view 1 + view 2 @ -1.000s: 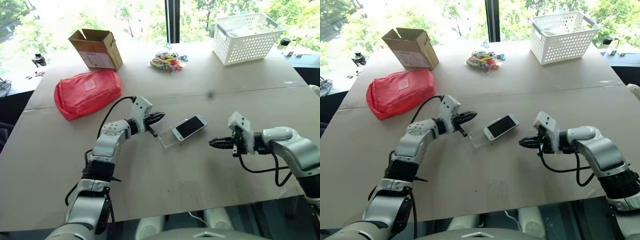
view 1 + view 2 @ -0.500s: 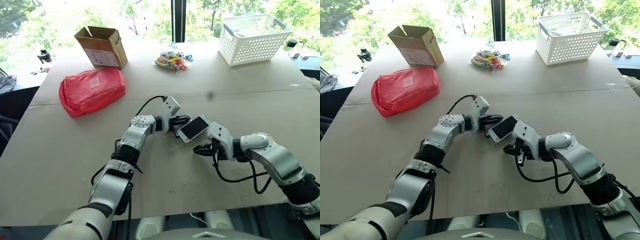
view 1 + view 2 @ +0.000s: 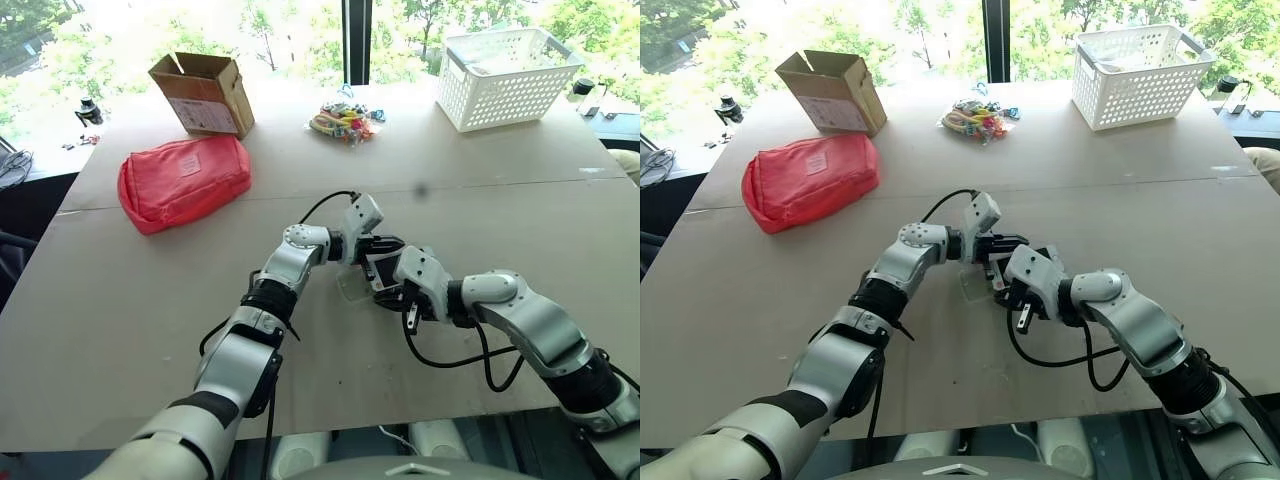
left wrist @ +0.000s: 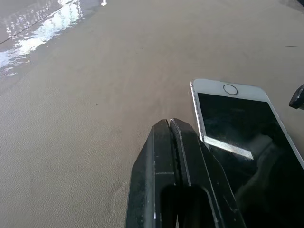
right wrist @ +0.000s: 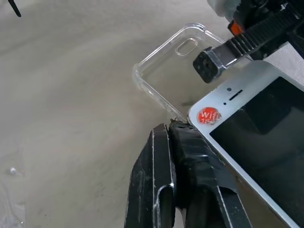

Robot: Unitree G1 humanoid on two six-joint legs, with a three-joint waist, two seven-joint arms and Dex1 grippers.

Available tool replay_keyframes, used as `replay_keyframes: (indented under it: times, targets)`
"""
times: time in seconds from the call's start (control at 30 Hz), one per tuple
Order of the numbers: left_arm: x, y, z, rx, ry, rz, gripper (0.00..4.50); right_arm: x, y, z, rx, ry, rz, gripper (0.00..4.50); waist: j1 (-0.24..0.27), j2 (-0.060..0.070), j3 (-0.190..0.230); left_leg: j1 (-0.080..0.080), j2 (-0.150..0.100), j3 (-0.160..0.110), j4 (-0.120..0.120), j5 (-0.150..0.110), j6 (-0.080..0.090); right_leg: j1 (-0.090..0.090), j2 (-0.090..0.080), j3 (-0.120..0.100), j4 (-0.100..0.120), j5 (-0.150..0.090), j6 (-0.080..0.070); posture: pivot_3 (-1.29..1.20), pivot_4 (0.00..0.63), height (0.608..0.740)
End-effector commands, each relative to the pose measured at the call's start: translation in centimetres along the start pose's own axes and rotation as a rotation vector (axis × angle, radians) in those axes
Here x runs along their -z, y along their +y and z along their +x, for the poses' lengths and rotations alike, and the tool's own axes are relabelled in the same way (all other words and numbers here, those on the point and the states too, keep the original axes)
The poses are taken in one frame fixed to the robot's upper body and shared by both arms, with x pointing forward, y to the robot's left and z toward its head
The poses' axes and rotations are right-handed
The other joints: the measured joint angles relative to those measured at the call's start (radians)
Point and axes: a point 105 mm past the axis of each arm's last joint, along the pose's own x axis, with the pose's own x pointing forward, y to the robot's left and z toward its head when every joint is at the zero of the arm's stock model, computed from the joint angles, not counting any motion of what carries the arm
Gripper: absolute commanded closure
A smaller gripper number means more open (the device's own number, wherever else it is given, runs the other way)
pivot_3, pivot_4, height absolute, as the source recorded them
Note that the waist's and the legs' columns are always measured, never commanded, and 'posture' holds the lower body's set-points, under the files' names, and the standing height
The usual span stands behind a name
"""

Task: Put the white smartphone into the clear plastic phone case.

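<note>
The white smartphone lies screen up in the middle of the table, one end resting over the clear plastic phone case, which is flat on the table. A red sticker marks the phone's earpiece end. My left gripper is shut and empty, its fingers right beside the phone's home-button end. My right gripper is also shut and empty, with its fingertips against the phone's sticker corner, at the case's rim. Both arms crowd over the phone and hide most of it in the head views.
A red pouch and an open cardboard box stand at the back left. A heap of coloured bits lies at the back middle. A white basket sits at the back right. A seam crosses the table.
Both shut grippers have closed in on the phone, the left moving rightward and the right moving leftward. They now flank it closely. The case has stayed put.
</note>
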Motion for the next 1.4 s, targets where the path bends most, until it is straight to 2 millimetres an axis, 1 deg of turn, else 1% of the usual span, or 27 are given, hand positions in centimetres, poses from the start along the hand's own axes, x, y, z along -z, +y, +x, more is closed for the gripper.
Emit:
replay_keyframes:
  times: [0.03, 0.3, 0.5, 0.7, 0.8, 0.87, 0.93, 0.97, 1.0, 1.03, 1.07, 1.1, 1.13, 1.17, 1.23, 1.3, 1.33, 1.4]
  targets:
    - [-1.0, -0.3, 0.4, 0.028, -0.025, 0.036, 4.5, -1.2, -0.1, -0.4, 0.021, -0.022, -0.044, 4.47, 0.0, 0.0, 0.0, 0.0, 0.0, 0.0, 0.0, 0.0, 0.0, 0.0, 0.0, 0.0, 0.0, 0.0, 0.0, 0.0, 0.15, 0.74]
    - [-1.7, -0.5, 1.1, 0.051, -0.043, 0.048, 4.5, -1.6, -0.2, -0.2, 0.041, -0.01, -0.035, 4.47, 0.0, 0.0, 0.0, 0.0, 0.0, -0.001, 0.0, -0.001, 0.002, 0.0, 0.0, 0.0, 0.0, 0.0, 0.0, 0.0, 0.15, 0.74]
    - [-1.8, -0.2, 1.0, 0.038, -0.05, 0.059, 4.5, -1.8, 0.3, -0.4, 0.033, -0.016, -0.019, 4.47, -0.001, 0.0, 0.0, 0.0, 0.0, -0.001, 0.0, -0.001, 0.002, 0.0, 0.0, 0.0, 0.0, 0.0, 0.0, 0.0, 0.15, 0.74]
    - [-2.5, 1.4, -0.4, -0.032, -0.083, 0.074, 4.5, -2.9, 0.9, -2.2, 0.008, -0.054, -0.008, 4.47, -0.002, 0.0, 0.0, 0.0, 0.0, -0.001, 0.0, -0.001, 0.003, 0.0, 0.0, 0.0, 0.0, 0.0, 0.0, 0.0, 0.15, 0.74]
    - [-3.4, 2.2, -1.4, -0.076, -0.127, 0.076, 4.5, -3.5, 1.4, -3.3, -0.02, -0.067, -0.019, 4.47, -0.001, 0.0, 0.0, 0.0, 0.0, -0.002, 0.0, -0.001, 0.003, 0.0, 0.0, 0.0, 0.0, 0.0, 0.0, 0.0, 0.15, 0.74]
    - [-3.6, 2.5, -2.3, -0.097, -0.135, 0.085, 4.5, -3.7, 1.6, -4.2, -0.039, -0.066, -0.039, 4.47, -0.001, 0.0, 0.0, 0.0, 0.0, -0.002, 0.0, -0.002, 0.003, 0.0, 0.0, -0.001, 0.0, 0.0, 0.0, 0.0, 0.15, 0.74]
    - [-3.5, 2.7, -3.0, -0.113, -0.13, 0.094, 4.5, -4.0, 1.6, -5.0, -0.056, -0.069, -0.074, 4.47, -0.001, 0.0, 0.0, -0.001, 0.0, -0.002, 0.0, -0.002, 0.003, 0.0, 0.0, -0.001, 0.0, 0.0, 0.0, 0.0, 0.15, 0.74]
    - [-3.4, 2.9, -3.6, -0.125, -0.125, 0.098, 4.5, -4.2, 1.1, -5.6, -0.043, -0.077, -0.097, 4.47, -0.001, 0.0, 0.0, -0.001, 0.0, -0.002, 0.0, -0.002, 0.003, 0.0, 0.0, -0.001, 0.0, 0.0, 0.0, 0.0, 0.15, 0.74]
    - [-3.3, 3.0, -4.2, -0.134, -0.12, 0.102, 4.5, -4.5, 0.7, -6.1, -0.031, -0.087, -0.114, 4.22, -0.002, 0.0, 0.0, 0.0, 0.0, -0.002, 0.0, -0.002, 0.003, 0.0, 0.0, -0.001, 0.0, 0.0, 0.0, 0.0, 0.15, 0.74]
    - [-3.2, 3.0, -4.8, -0.142, -0.113, 0.108, 4.5, -4.8, 0.0, -6.6, -0.015, -0.1, -0.147, 3.88, -0.002, 0.0, 0.0, 0.0, 0.0, -0.002, 0.0, -0.002, 0.003, 0.0, 0.0, -0.001, 0.0, 0.0, 0.0, 0.0, 0.15, 0.74]
    - [-3.1, 2.9, -5.4, -0.146, -0.108, 0.113, 4.5, -5.0, -0.5, -7.1, -0.003, -0.107, -0.169, 3.77, -0.003, 0.0, 0.0, 0.0, 0.0, -0.002, 0.0, -0.002, 0.003, 0.0, 0.0, -0.001, 0.0, 0.0, 0.0, 0.0, 0.15, 0.74]
    - [-3.0, 2.7, -6.0, -0.145, -0.1, 0.119, 4.5, -4.8, -1.1, -7.6, -0.008, -0.093, -0.188, 3.22, -0.004, 0.0, 0.0, 0.0, 0.0, -0.002, 0.0, -0.002, 0.003, 0.0, 0.0, -0.001, 0.0, 0.0, 0.0, 0.0, 0.15, 0.74]
    - [-2.9, 2.4, -6.5, -0.14, -0.091, 0.124, 4.5, -4.4, -1.6, -8.0, -0.013, -0.066, -0.213, 2.57, -0.004, 0.0, 0.0, 0.0, 0.0, -0.001, 0.0, -0.002, 0.003, 0.0, 0.0, -0.001, 0.0, 0.0, 0.0, 0.0, 0.15, 0.74]
    - [-2.7, 1.9, -6.9, -0.128, -0.078, 0.128, 4.5, -3.7, -2.3, -8.3, -0.008, -0.02, -0.246, 2.25, -0.004, 0.0, 0.0, 0.0, 0.0, -0.001, 0.0, -0.002, 0.003, 0.0, 0.0, -0.001, 0.0, 0.0, 0.0, 0.0, 0.15, 0.74]
    - [-2.1, 0.9, -7.7, -0.099, -0.036, 0.138, 4.5, -2.5, -3.8, -8.6, 0.006, 0.061, -0.326, 1.32, -0.004, 0.0, 0.001, 0.0, 0.0, -0.001, 0.0, -0.002, 0.003, 0.0, 0.0, -0.001, 0.0, 0.0, 0.0, 0.0, 0.15, 0.74]
    - [-1.3, -0.1, -8.4, -0.083, 0.014, 0.154, 4.5, -1.4, -4.9, -8.6, -0.015, 0.115, -0.372, 0.37, -0.004, 0.0, 0.001, 0.0, 0.0, 0.0, 0.0, -0.002, 0.003, 0.001, 0.0, -0.001, 0.0, 0.0, 0.0, 0.0, 0.15, 0.74]
    - [-1.0, -0.5, -8.7, -0.08, 0.037, 0.162, 4.5, -0.9, -5.2, -8.6, -0.038, 0.138, -0.379, 0.06, -0.004, 0.0, 0.001, 0.0, 0.0, 0.001, 0.0, -0.002, 0.003, 0.001, 0.0, 0.0, 0.0, 0.0, 0.0, 0.0, 0.15, 0.74]
    - [-0.2, -1.4, -9.4, -0.063, 0.1, 0.188, 4.5, -0.1, -6.1, -8.5, -0.09, 0.17, -0.397, 0.06, -0.005, 0.0, 0.001, 0.0, 0.001, 0.001, 0.0, -0.001, 0.003, 0.0, 0.0, 0.0, 0.0, 0.0, 0.0, 0.0, 0.15, 0.74]
